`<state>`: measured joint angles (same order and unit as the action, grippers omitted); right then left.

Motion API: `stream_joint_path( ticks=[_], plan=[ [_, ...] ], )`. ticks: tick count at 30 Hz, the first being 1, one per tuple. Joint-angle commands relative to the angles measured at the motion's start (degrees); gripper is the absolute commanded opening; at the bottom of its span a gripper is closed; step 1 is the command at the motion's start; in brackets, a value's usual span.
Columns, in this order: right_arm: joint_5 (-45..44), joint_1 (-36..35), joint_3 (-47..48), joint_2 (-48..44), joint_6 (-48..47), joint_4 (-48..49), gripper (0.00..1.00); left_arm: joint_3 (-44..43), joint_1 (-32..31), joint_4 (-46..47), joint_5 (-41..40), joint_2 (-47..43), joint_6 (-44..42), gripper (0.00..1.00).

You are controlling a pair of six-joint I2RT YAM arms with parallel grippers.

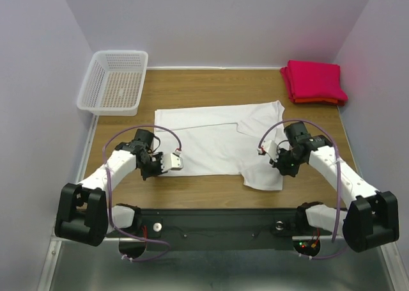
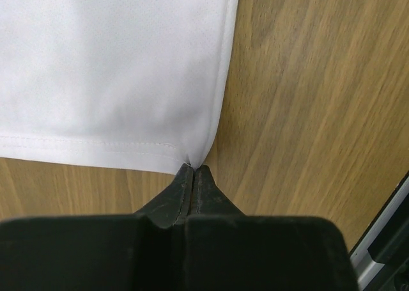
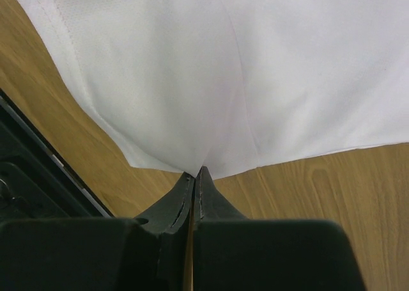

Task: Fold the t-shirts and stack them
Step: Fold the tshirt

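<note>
- The table point(image 1: 211, 192) is wooden. The clock directions here are read in the top view, with 12 o'clock pointing away from the arm bases.
- The white t-shirt point(image 1: 217, 141) lies flat at the centre of the table and is the largest cloth in view. Its long axis runs from 9 to 3 o'clock, with the hem end toward 9 and a sleeve sticking out toward 5.
- The basket point(image 1: 121, 53) sits at the 10–11 o'clock corner, close to the shirt's far left corner.
- The folded stack point(image 1: 314, 81) of red and pink shirts, with an orange-red one at the bottom, rests at the 1–2 o'clock corner. It is nearer the right arm than the left.
- The left claw point(image 1: 174, 162) is at the shirt's 8 o'clock corner. In the wrist view its jaws are pressed together on the hem corner point(image 2: 192, 158), and the cloth puckers into the tips — a pinch grip on the shirt.
- The right claw point(image 1: 267, 151) is near the shirt's 4 o'clock end. It is likewise clamped narrow on the right end edge, by the shoulder, and creases fan out from its tips.
- The relation that matters is that the left claw grips the near hem corner and the right claw the right end edge, and the sleeve lies toward 6 o'clock from the right claw.
- My judgement is that the next move is a lengthwise fold. Both claws would lift the cloth together and carry it toward 12 o'clock, across the long axis.
- If one arm lifts or travels ahead of the other, the fold line will likely skew.
</note>
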<state>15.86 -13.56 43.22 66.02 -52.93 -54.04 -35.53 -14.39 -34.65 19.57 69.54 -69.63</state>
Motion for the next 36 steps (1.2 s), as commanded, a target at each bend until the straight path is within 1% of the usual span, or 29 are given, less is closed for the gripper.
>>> stream_joint_path(
  ticks=[1,4,5,8,10,15,16,18,20,24,31,36],
  plan=[
    [1.89,-0.15,4.84,-2.21,0.63,-3.87,0.01,-3.66,1.29,-5.15,2.66,-2.12,-1.21,0.00],
    [1.98,-0.06,7.30,-3.00,1.51,-5.11,0.01,-6.65,3.22,-7.44,3.88,-1.86,-1.48,0.00],
    [2.07,0.03,8.18,-2.48,1.51,-5.11,0.01,-7.70,4.80,-8.05,4.50,-1.51,-1.57,0.00],
    [2.34,1.43,11.95,-0.37,0.81,-5.02,0.01,-12.45,7.18,-10.25,7.23,1.99,-1.74,0.00],
    [3.03,1.96,13.98,2.79,0.28,-5.11,0.01,-15.35,8.41,-10.78,8.28,3.67,-1.65,0.00],
    [3.83,3.01,20.75,9.38,-2.00,-5.02,0.01,-21.23,8.77,-9.20,9.34,9.11,0.63,0.00],
    [4.18,3.19,22.24,12.26,-2.27,-5.02,0.00,-22.12,8.94,-9.12,9.52,10.08,0.98,0.00],
    [4.62,3.98,24.71,14.91,-2.44,-5.37,0.00,-24.23,9.12,-8.68,9.69,13.16,1.86,0.00],
    [4.88,4.68,29.53,18.52,-3.58,-5.63,0.00,-28.52,9.30,-8.77,10.13,15.96,2.39,0.00],
    [5.76,5.74,33.76,23.88,-4.73,-7.04,0.01,-33.19,9.56,-8.77,10.57,20.10,3.27,0.00],
    [6.64,7.41,42.11,34.25,-5.34,-8.10,0.01,-38.30,10.61,-7.80,9.70,26.61,3.62,0.00],
    [7.52,7.94,49.85,41.11,-4.91,-9.68,0.00,-41.72,11.40,-6.74,9.26,30.74,4.67,0.00]
  ],
)
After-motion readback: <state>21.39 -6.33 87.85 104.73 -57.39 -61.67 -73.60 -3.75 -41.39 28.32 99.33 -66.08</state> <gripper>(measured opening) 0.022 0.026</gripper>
